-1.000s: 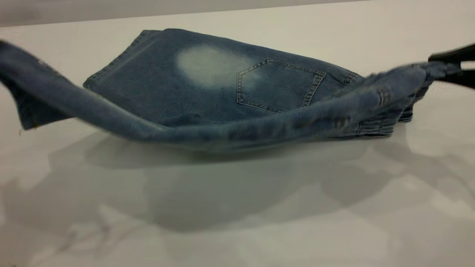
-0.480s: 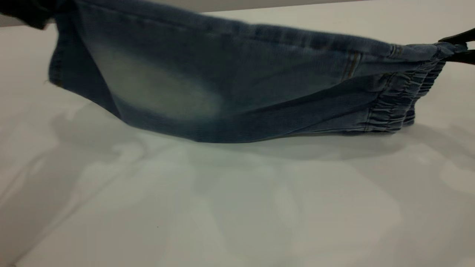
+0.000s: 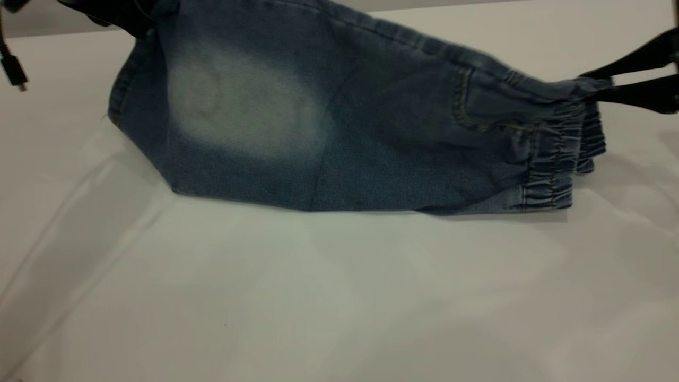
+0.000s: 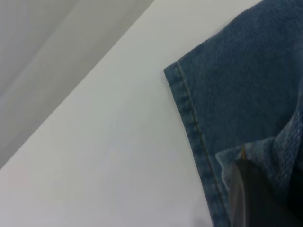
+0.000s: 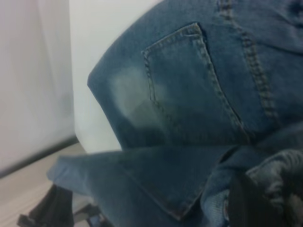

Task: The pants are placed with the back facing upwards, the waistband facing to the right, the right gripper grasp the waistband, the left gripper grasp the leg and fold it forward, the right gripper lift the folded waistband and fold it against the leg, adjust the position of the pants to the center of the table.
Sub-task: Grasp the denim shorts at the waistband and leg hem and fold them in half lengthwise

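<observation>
Both grippers pinch denim while we carry the front half of the pants (image 3: 339,132) over the back half.

Our right gripper (image 3: 597,90) is clamped on the waistband (image 3: 557,159) at the right edge; our left gripper (image 3: 143,18), top left, holds the leg (image 3: 228,106) by its hem. We hold both ends raised, probably so the fold stays straight along the table (image 3: 318,297). Each arm reaches in from its own side, and the lower half rests flat.
</observation>
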Motion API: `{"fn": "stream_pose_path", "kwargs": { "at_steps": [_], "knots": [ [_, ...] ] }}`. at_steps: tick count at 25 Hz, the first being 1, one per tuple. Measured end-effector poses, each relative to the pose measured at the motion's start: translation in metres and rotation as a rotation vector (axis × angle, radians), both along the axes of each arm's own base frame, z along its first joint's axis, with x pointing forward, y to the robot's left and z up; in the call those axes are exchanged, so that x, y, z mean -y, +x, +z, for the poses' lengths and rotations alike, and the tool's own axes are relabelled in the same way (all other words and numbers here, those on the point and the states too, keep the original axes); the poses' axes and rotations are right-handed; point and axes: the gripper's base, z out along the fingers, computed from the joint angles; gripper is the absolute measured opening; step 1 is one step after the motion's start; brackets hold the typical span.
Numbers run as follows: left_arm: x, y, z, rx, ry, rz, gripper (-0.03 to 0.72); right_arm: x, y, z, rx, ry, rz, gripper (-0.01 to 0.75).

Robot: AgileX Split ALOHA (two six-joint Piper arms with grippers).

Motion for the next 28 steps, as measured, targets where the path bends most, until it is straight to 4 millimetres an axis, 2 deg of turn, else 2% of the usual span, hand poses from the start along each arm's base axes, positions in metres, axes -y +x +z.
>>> {"fn": "stream_pose_path", "kwargs": {
  "at_steps": [6,14,21,28],
  "knots": [
    [0.002,0.017,-0.003,0.008,0.055,-0.034,0.113,0.005,0.024,0.007,0.027,-0.06,-0.034,0.059],
    [0.003,0.027,-0.016,-0.023,0.068,-0.027,0.113,0.005,0.023,0.003,0.018,-0.058,-0.031,0.059],
    [-0.001,0.031,-0.014,0.003,0.07,-0.036,0.113,0.005,0.023,0.003,0.023,-0.062,-0.027,0.059],
    [-0.023,0.037,-0.012,0.04,0.049,0.006,0.12,0.006,0.023,0.002,0.018,-0.075,-0.034,0.064]
  ]
}}
